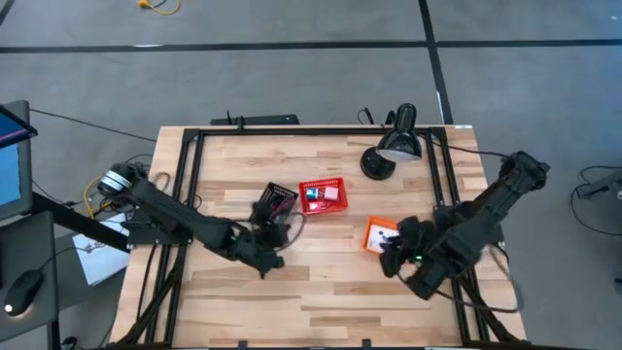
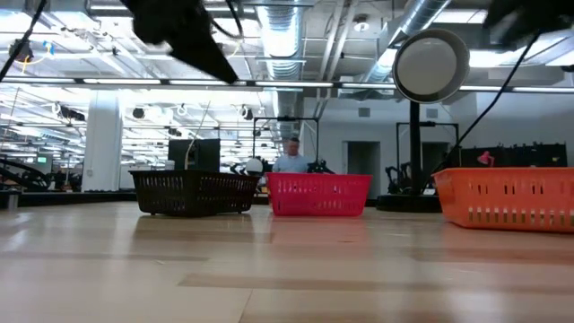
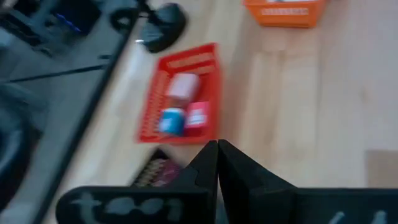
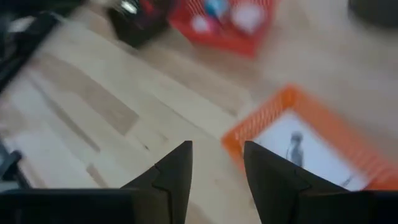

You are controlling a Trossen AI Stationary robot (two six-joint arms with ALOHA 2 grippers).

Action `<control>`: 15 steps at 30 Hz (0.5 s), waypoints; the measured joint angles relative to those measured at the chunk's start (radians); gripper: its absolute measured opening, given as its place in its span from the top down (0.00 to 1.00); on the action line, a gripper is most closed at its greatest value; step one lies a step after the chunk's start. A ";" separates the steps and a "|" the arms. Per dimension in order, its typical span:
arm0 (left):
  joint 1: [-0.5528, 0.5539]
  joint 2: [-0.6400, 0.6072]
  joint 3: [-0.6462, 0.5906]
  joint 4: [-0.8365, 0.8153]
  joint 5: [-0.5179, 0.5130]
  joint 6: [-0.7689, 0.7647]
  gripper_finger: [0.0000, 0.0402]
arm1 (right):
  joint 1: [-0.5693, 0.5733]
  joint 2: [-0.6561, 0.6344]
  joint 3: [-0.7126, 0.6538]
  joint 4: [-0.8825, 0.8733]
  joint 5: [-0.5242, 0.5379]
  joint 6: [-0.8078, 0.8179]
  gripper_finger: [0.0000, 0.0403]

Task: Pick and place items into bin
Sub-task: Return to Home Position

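Observation:
Three small baskets stand on the wooden table: a black one (image 1: 275, 202), a red one (image 1: 322, 194) and an orange one (image 1: 381, 235). The red basket (image 3: 183, 93) holds a pink block (image 3: 182, 86), a blue cube (image 3: 172, 120) and a red-pink piece (image 3: 198, 116). Something maroon shows in the black basket (image 3: 155, 171). A white card with a black piece (image 4: 295, 146) lies in the orange basket (image 4: 311, 146). My left gripper (image 3: 217, 149) is shut and empty, above the table on the near side of the black basket. My right gripper (image 4: 217, 155) is open and empty, by the orange basket's near edge.
A black desk lamp (image 1: 394, 146) stands at the far right of the table, its round head (image 2: 430, 63) high in the low view. A black frame (image 1: 185, 165) runs along the table's left, right and far edges. Bare wood (image 1: 321, 292) lies near. A person (image 2: 291, 157) is far behind.

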State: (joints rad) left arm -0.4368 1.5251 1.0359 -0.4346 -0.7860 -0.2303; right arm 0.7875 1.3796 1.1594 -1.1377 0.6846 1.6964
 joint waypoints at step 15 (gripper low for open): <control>-0.048 -0.735 0.000 -0.615 0.002 -0.152 1.00 | 0.222 -0.247 0.111 -0.392 0.418 -0.386 0.67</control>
State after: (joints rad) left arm -0.4847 0.7903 1.0362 -1.0499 -0.7841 -0.3828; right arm 1.0093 1.1324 1.2704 -1.5296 1.1026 1.3107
